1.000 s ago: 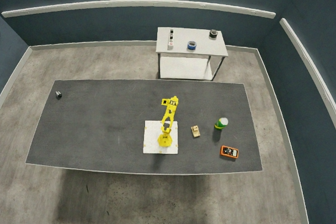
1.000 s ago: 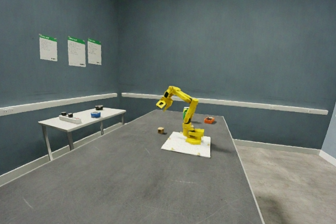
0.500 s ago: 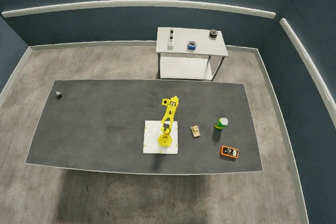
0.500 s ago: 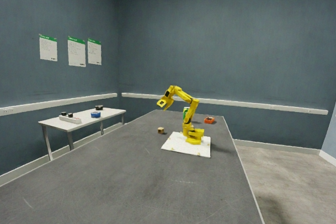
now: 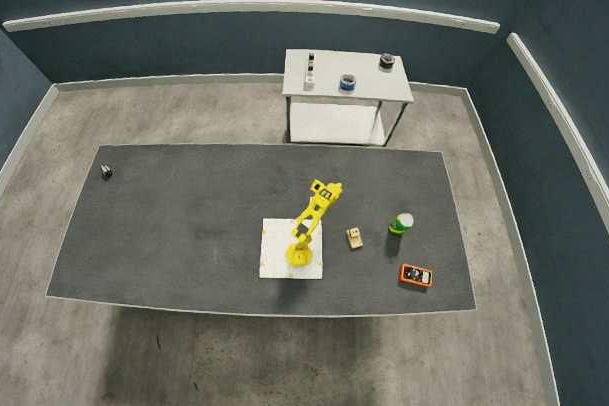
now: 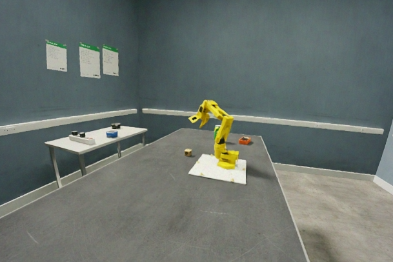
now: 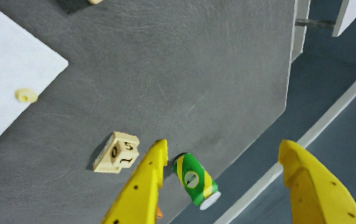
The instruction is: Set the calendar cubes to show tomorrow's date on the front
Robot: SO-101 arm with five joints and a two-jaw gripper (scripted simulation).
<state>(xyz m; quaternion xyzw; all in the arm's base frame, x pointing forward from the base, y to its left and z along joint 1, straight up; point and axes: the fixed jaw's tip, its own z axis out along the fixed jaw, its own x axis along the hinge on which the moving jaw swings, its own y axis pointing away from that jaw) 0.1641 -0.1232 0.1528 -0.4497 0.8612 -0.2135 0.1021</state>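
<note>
Hovering gripper [image 5: 316, 183] [image 6: 197, 124] [image 7: 222, 147] | fingers apart, nothing between | tray [image 5: 355, 244] [image 7: 106, 164] below, well apart

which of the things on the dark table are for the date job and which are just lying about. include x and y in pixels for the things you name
For the job:
- calendar tray [image 5: 356, 244] [image 7: 106, 164]
- cube in the tray [image 7: 126, 153]
- loose cube [image 6: 188, 153] [image 7: 95, 1]

Just lying about:
- green and yellow can [image 5: 400, 224] [image 6: 216, 132] [image 7: 194, 179]
- orange-cased meter [image 5: 416, 275] [image 6: 244, 141]
- small dark-and-silver item [image 5: 106, 171]

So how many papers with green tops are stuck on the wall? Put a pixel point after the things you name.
3. The left sheet [image 6: 56, 58] hangs a bit apart; the middle sheet [image 6: 90, 62] comes next, with the right sheet [image 6: 110, 61] close beside it. None looks hidden.
</note>
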